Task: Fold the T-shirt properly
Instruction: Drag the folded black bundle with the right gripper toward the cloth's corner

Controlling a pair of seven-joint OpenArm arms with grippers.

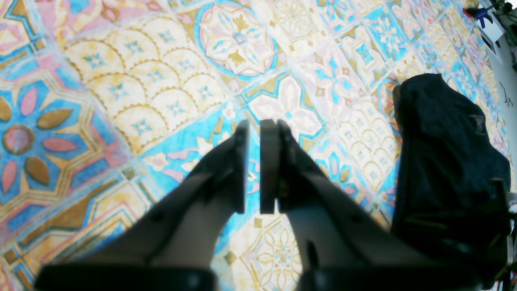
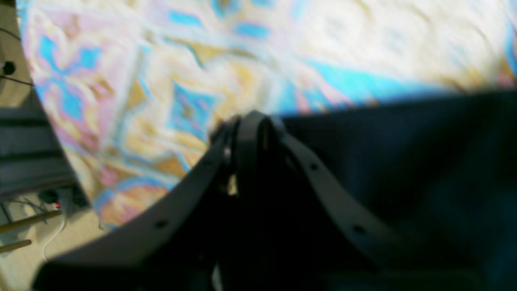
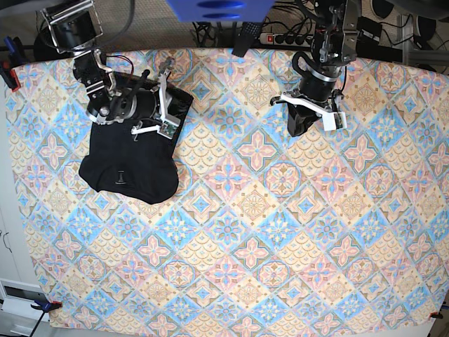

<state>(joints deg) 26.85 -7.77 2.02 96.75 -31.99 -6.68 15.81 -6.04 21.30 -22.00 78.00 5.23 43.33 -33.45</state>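
Observation:
The black T-shirt lies as a folded bundle at the left of the patterned table, with a small pale tag mark on top. My right gripper reaches over its far right corner. In the blurred right wrist view its fingertips are pressed together right at the edge of the T-shirt, shut on that corner. My left gripper hovers over bare tablecloth at the back right, well away from the shirt. Its pads stand almost together with nothing between them, and the T-shirt shows far to the right.
A colourful tiled tablecloth covers the whole table. A power strip and cables lie behind the back edge. A clamp grips the left edge. The table's edge and floor clutter show left of my right gripper.

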